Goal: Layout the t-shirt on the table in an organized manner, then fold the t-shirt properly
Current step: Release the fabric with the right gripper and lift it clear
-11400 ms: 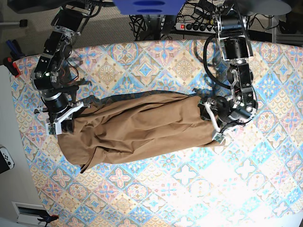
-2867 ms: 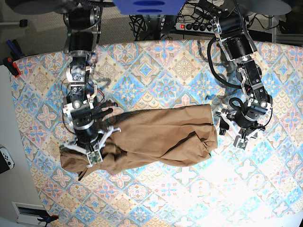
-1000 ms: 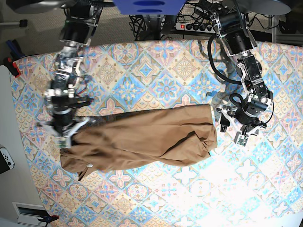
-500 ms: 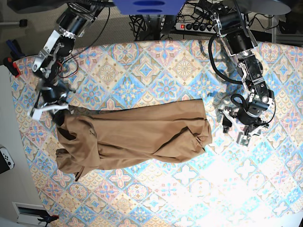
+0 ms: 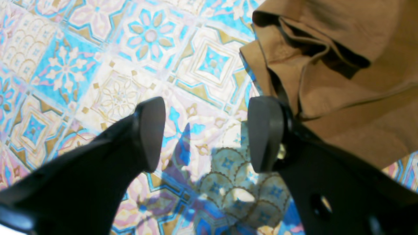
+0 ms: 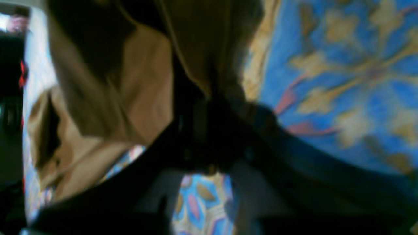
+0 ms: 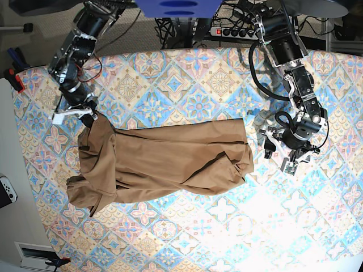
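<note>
A: Left gripper (image 5: 205, 133) first. Its jaws stand wide apart with only patterned cloth between them, nothing held. In the base view it (image 7: 286, 154) hovers just right of the shirt's right end.

B: And the t-shirt (image 7: 164, 158)?

A: Tan-brown, rumpled, stretched left to right across the middle of the table (image 7: 193, 85). From the left wrist camera its folded edge (image 5: 329, 65) sits just behind the right-hand finger (image 5: 264, 133); I can't tell if they touch.

B: The right gripper (image 7: 85, 113)?

A: Up at the shirt's far-left corner, where the cloth rises to a peak beneath it. The wrist picture is blurred: dark fingers (image 6: 209, 143) with tan cloth (image 6: 140, 85) bunched right at them. Whether the jaws are closed on it I cannot tell.

B: Any containers?

A: I can't see one. There's the blue, pink and cream diamond tablecloth, a power strip (image 7: 235, 31) with cables beyond the far edge, and a white controller (image 7: 7, 190) off the left side.
</note>
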Controlling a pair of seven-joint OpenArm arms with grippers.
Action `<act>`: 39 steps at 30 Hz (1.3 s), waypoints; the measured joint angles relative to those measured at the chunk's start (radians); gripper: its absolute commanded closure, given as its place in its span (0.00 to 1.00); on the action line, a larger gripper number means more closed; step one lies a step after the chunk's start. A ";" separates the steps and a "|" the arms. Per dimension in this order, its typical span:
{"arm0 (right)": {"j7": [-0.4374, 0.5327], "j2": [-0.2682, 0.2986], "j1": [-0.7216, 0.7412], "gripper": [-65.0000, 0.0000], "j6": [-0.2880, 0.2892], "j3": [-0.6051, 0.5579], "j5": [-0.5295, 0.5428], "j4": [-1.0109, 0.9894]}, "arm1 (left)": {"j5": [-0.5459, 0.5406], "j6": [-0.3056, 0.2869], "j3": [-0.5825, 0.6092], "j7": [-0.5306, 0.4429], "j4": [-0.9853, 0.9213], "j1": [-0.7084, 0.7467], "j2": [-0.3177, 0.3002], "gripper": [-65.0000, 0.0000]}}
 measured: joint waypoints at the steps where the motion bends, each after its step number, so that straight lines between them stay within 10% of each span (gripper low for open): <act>1: 0.001 0.004 0.003 0.78 -0.001 0.000 -0.002 0.001 | 0.000 0.000 0.000 0.000 0.000 0.000 0.000 0.40; 16: -0.003 0.178 0.010 0.68 -0.005 -0.052 -0.015 0.002 | 0.000 0.000 0.000 0.000 0.000 0.000 0.000 0.40; 25: -0.007 0.249 0.010 0.41 0.013 -0.054 -0.016 0.002 | -0.001 0.000 0.001 0.000 0.000 0.009 0.000 0.40; 39: -0.016 0.249 0.063 0.41 0.073 -0.108 -0.023 -0.001 | 0.000 0.000 0.000 0.000 0.000 0.014 0.000 0.40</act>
